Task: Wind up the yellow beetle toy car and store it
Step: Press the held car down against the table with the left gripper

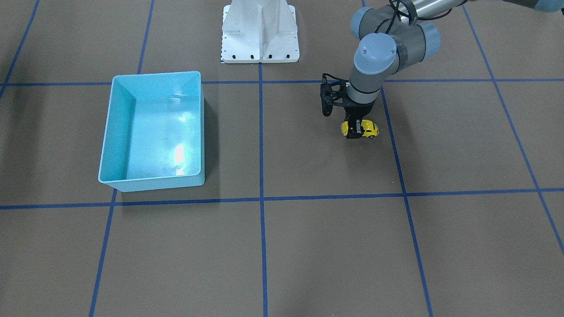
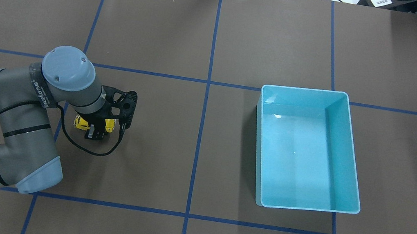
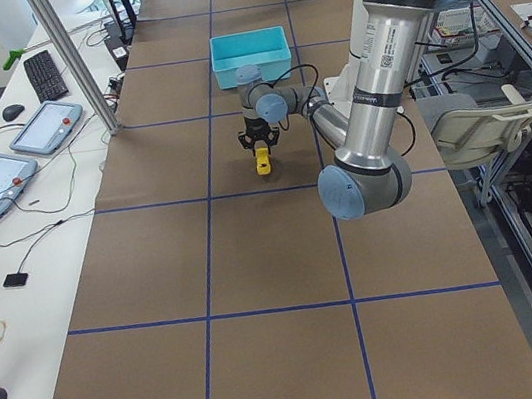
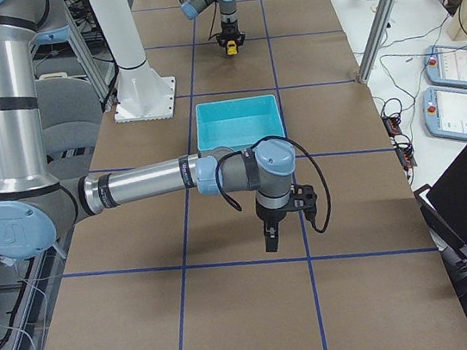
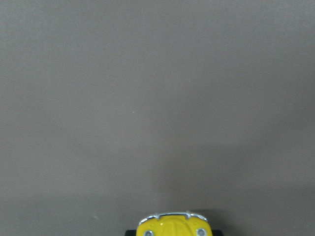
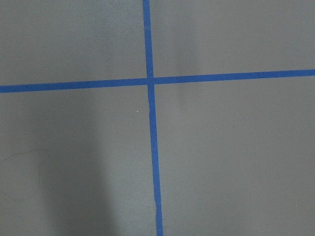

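The yellow beetle toy car (image 1: 370, 128) sits low at the brown table on my left side, between the fingers of my left gripper (image 1: 354, 130), which points straight down and is shut on it across its body. The overhead view shows the car (image 2: 81, 122) under the same gripper (image 2: 93, 131). Its silvery bumper and yellow nose (image 5: 172, 226) fill the bottom edge of the left wrist view. I cannot tell whether its wheels touch the table. My right gripper (image 4: 270, 239) shows only in the exterior right view, pointing down over bare table, and I cannot tell whether it is open or shut.
The light-blue bin (image 2: 259, 149) stands open and empty on my right side, about one grid square from the car; it also shows in the front view (image 1: 108, 132). Blue tape lines (image 6: 152, 147) cross the brown table. The white robot base plate (image 1: 260, 48) is at the table's near edge.
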`<state>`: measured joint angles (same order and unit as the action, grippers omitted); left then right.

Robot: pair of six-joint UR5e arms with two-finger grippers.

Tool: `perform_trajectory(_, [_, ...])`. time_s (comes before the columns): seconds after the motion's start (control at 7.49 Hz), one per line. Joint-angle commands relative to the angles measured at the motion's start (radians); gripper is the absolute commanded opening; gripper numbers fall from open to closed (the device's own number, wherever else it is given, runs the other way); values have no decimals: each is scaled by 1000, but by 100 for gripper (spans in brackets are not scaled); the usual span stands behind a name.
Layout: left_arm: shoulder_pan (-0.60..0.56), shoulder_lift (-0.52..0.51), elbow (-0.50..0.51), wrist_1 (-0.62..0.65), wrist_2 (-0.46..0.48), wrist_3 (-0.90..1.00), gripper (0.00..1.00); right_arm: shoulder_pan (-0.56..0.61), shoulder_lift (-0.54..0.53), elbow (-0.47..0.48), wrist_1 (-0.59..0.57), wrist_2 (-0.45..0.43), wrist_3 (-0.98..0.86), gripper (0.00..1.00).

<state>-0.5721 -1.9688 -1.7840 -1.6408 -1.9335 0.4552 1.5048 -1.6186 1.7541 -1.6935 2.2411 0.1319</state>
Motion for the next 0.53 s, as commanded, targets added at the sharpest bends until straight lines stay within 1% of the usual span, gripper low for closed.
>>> perform_trajectory(0.0, [-2,4,-3,-40,-1,-1,0,0,-1,-5,0,0,0,100])
perform_trajectory(0.4, [-2,19,-3,-42,-36,-4,0,0,-3,-5,0,0,0,100])
